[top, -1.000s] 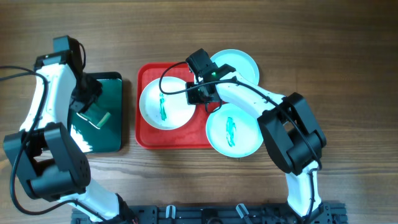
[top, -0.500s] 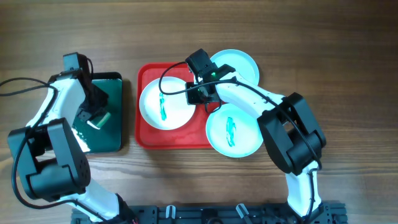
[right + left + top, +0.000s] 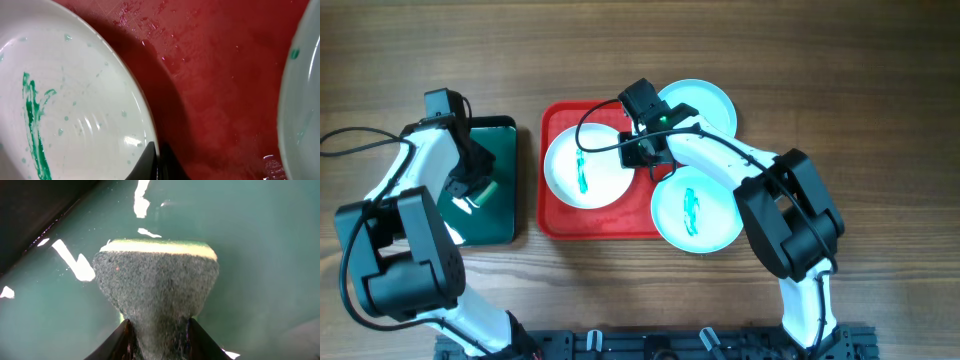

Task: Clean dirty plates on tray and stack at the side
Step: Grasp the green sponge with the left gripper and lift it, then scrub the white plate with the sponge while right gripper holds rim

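Red plastic marks the tray (image 3: pixel 556 222), which lies in the middle of the wooden counter (image 3: pixel 800 50). A white plate (image 3: pixel 582 170) sits flat in the tray's left half, with a teal smear (image 3: pixel 34 125) running down its middle. A pale turquoise plate (image 3: pixel 705 102) hangs over the tray's far right corner, partly on the counter, and part of it is hidden by the right arm. A second turquoise plate (image 3: pixel 698 212) overlaps the tray's near right corner and carries its own teal smear.

The right end effector (image 3: pixel 642 150) is at the white plate's right edge. In the wrist view its fingers are pinched narrowly onto the rim, one inside the plate and one outside (image 3: pixel 157 162). The wet red tray floor shows just beside them.

Close by to the left, a dark green tray (image 3: pixel 502 222) rests on the counter beside the red one. The left end effector (image 3: pixel 157 347) is over it, clamped on a sponge (image 3: pixel 156 287), grey scouring side up with a yellow-green layer at the far edge. The sponge's far end is down at the wet green surface.
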